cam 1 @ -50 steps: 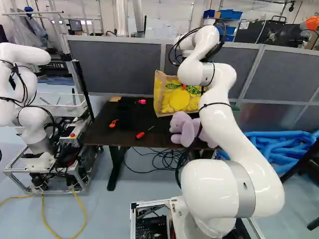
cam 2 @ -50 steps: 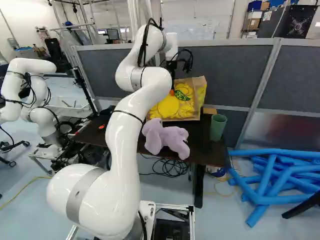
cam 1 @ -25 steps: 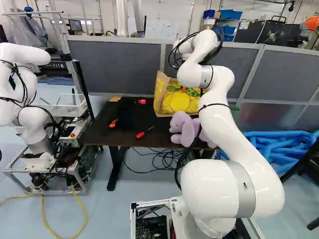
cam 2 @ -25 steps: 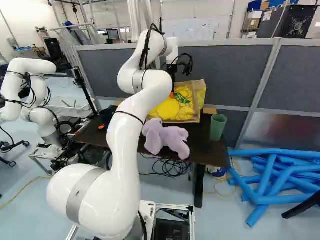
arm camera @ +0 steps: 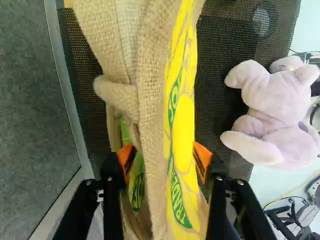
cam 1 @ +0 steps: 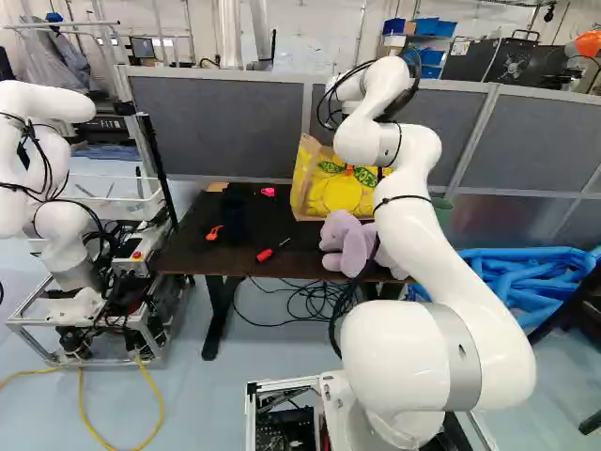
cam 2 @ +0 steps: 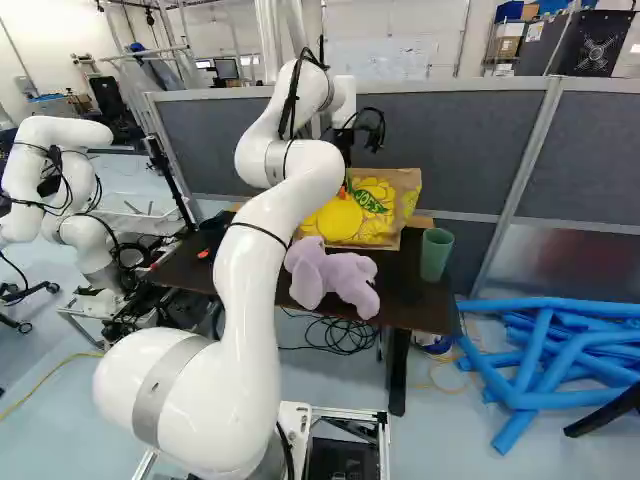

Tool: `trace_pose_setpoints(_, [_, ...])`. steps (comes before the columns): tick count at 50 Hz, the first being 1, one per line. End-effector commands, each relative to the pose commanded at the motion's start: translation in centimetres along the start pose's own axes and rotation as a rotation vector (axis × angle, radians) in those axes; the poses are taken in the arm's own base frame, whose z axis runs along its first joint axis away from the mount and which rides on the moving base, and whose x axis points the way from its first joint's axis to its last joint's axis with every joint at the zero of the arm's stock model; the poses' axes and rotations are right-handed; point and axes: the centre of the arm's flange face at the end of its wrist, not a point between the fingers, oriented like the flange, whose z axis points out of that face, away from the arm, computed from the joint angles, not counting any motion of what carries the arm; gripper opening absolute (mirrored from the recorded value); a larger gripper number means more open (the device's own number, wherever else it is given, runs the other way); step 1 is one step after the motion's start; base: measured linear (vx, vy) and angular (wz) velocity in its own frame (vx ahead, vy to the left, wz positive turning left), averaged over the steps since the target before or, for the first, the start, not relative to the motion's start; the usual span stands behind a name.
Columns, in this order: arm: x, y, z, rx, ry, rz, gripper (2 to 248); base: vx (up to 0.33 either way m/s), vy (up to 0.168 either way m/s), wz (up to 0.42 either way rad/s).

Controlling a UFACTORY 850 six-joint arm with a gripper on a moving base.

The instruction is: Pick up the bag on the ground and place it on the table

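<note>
Well, take noon as straight away from your base. In the left base view, the bag (cam 1: 335, 194) stood on the table (cam 1: 191, 249), so the placing looked almost done to you. Your arm (cam 1: 413, 225) reached over it. The purple toy (cam 1: 346, 246) sat at about six o'clock from the bag, and the red screwdriver (cam 1: 266, 255) lay at eight. If you swung the arm low toward six, it could have bumped the toy.

In the right base view, the green cup (cam 2: 436, 254) stood near the bag, at about four o'clock. The bag was soft, so its top could have flopped over if you tugged it. A hard drag toward four might have pushed it into the cup and knocked that down.

In the wrist view, your gripper (arm camera: 163, 151) looked about half open, with the top of the bag between its orange pads (arm camera: 202, 156). You could see no tight pinch, though a pad may have brushed the cloth. A cloth handle (arm camera: 117, 95) hung close to the finger at twelve o'clock, and the gray wall (arm camera: 30, 110) was farther out that way. The worst risk was a snag: if you went up fast or crooked, a finger could have hooked that handle and pulled the bag over.
</note>
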Motion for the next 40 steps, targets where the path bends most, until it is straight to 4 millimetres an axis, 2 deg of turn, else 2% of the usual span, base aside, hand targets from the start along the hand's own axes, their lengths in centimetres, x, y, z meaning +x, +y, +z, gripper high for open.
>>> trace_pose_setpoints(2, [0.0,0.0,0.0,0.0,0.0,0.0,157,0.0,0.0,0.0])
trace_pose_setpoints(3, [0.0,0.0,0.0,0.0,0.0,0.0,193,0.0,0.0,0.0])
trace_pose_setpoints(7, [0.0,0.0,0.0,0.0,0.0,0.0,193,0.0,0.0,0.0])
trace_pose_setpoints(8, [0.0,0.0,0.0,0.0,0.0,0.0,229,0.0,0.0,0.0])
trace_pose_setpoints(12, [0.0,0.1,-0.2,0.002,0.0,0.0,229,0.0,0.0,0.0])
trace_pose_setpoints(13, [0.0,0.1,-0.3,0.003,0.0,0.0,247,0.0,0.0,0.0])
trace_pose_setpoints(40, [0.0,2.0,-4.3,0.005,0.0,0.001,247,0.0,0.0,0.0])
